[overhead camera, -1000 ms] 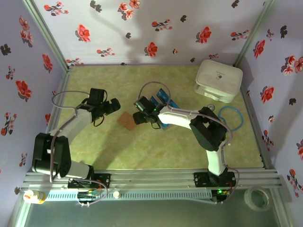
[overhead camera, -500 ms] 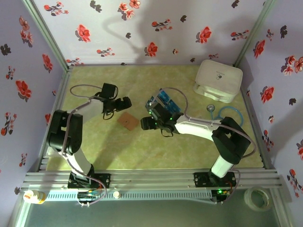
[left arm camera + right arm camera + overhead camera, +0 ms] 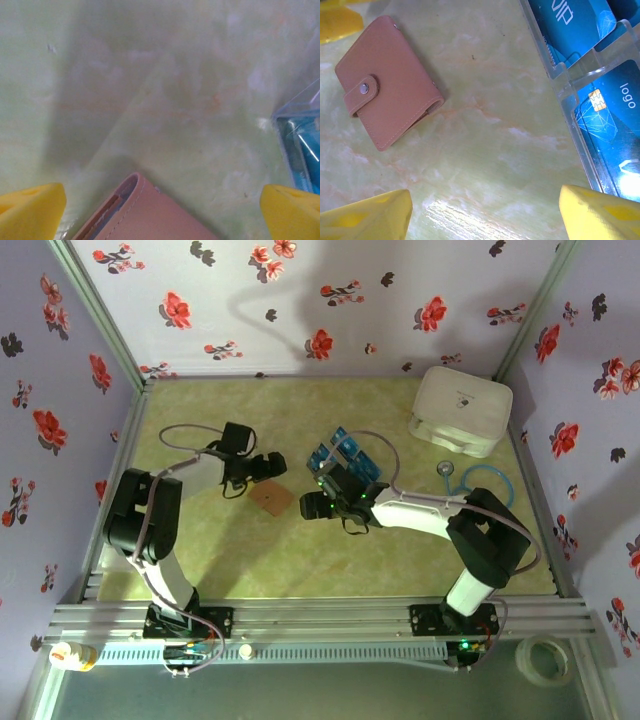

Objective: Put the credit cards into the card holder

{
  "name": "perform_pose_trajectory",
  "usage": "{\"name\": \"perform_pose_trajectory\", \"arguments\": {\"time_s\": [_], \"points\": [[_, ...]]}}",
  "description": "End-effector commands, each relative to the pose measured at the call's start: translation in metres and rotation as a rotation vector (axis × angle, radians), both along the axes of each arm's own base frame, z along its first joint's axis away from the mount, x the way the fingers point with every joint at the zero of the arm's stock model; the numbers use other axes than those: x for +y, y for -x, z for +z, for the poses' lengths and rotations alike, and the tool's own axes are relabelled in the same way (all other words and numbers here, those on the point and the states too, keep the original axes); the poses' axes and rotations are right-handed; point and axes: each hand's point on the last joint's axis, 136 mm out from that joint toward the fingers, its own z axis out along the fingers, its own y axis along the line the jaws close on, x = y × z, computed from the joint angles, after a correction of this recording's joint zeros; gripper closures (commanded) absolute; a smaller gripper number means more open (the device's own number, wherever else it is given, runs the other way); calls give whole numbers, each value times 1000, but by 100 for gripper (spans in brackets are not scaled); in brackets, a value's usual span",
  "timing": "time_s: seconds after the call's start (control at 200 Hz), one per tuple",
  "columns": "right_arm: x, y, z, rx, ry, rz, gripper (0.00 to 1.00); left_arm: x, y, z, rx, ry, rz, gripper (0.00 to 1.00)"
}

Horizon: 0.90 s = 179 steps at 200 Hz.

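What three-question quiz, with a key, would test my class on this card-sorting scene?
1. True or false: the card holder lies closed, with its snap strap fastened.
2. Where are the credit cards? A: standing in the clear stand; B: stacked on the card holder; C: gripped by the left arm.
3. Short answer: what do the left gripper and the right gripper hold between their fingers?

Key: 1 true. 2 A. 3 nothing; both are open and empty.
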Motion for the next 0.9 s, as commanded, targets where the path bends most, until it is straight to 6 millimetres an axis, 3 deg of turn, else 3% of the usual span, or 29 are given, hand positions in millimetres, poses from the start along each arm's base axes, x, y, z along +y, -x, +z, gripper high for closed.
{"name": "perform_pose_trajectory", "arguments": {"time_s": [0.0, 0.335, 0.475, 0.645, 0.89], "points": [[3, -2, 12, -12, -48, -11, 22, -5, 14, -7, 21, 23, -23, 0], [16, -3, 5, 20, -71, 13, 23, -19, 59, 6, 18, 156, 10, 0], [27, -4, 1, 44, -90, 32, 23, -16, 81, 16, 3, 234, 77, 0], [44, -10, -8, 78, -112, 47, 24, 12, 92, 30, -56, 194, 200, 0], [62, -4, -10, 150, -208, 48, 27, 45, 76, 57, -113, -25, 227, 0]]}}
